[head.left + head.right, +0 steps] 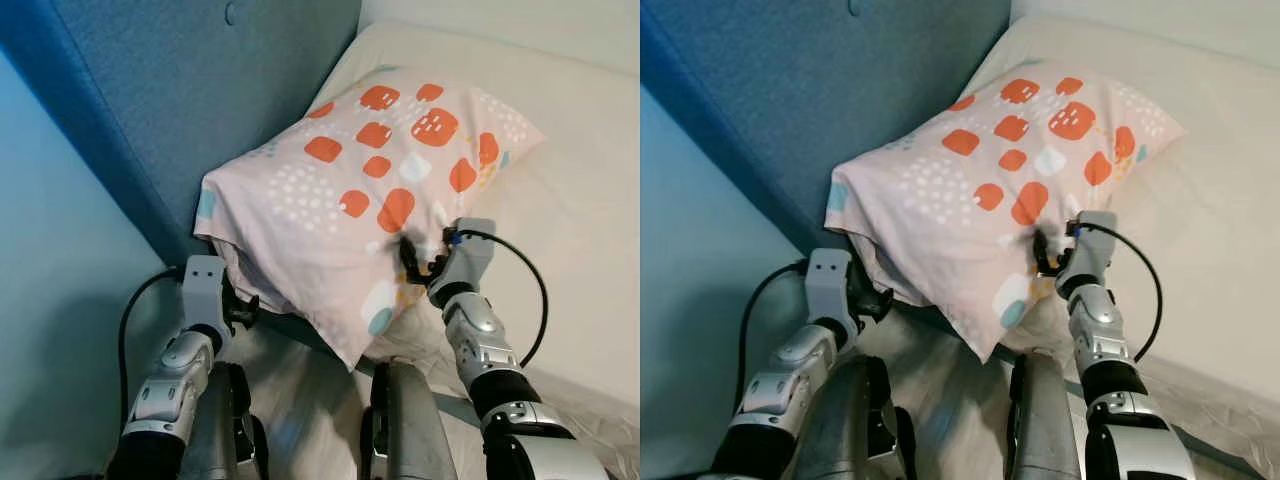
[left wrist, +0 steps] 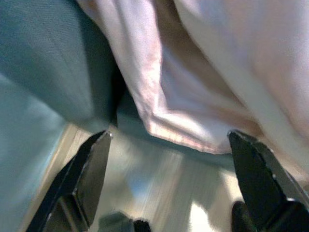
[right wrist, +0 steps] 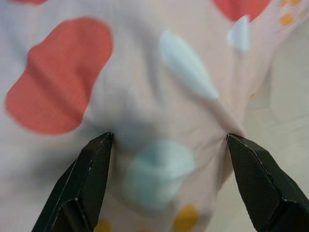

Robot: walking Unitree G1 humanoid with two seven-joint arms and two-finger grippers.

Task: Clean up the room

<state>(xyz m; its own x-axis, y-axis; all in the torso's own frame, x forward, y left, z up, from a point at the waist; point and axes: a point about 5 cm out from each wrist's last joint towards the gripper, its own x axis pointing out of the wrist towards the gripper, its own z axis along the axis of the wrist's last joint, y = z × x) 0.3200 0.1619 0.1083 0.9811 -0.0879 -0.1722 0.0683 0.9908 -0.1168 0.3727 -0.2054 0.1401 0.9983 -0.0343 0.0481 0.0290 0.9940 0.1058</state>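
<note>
A pale pink pillow [image 1: 360, 190] with orange, white and light blue patches lies tilted at the bed's head corner, leaning on the blue headboard [image 1: 200, 90]. Its lower corner hangs over the mattress edge. My left gripper [image 1: 245, 308] is under the pillow's left edge, open, and in the left wrist view the pillow's hem [image 2: 169, 130] lies just beyond the fingers. My right gripper [image 1: 412, 262] presses into the pillow's lower right face, open. The right wrist view has the patterned fabric [image 3: 159, 121] bulging between the two spread fingers.
The cream mattress [image 1: 580, 200] stretches to the right and back. A light blue wall [image 1: 50, 250] stands on the left beside the headboard. My own grey legs [image 1: 400, 420] are at the bottom, close to the bed's edge.
</note>
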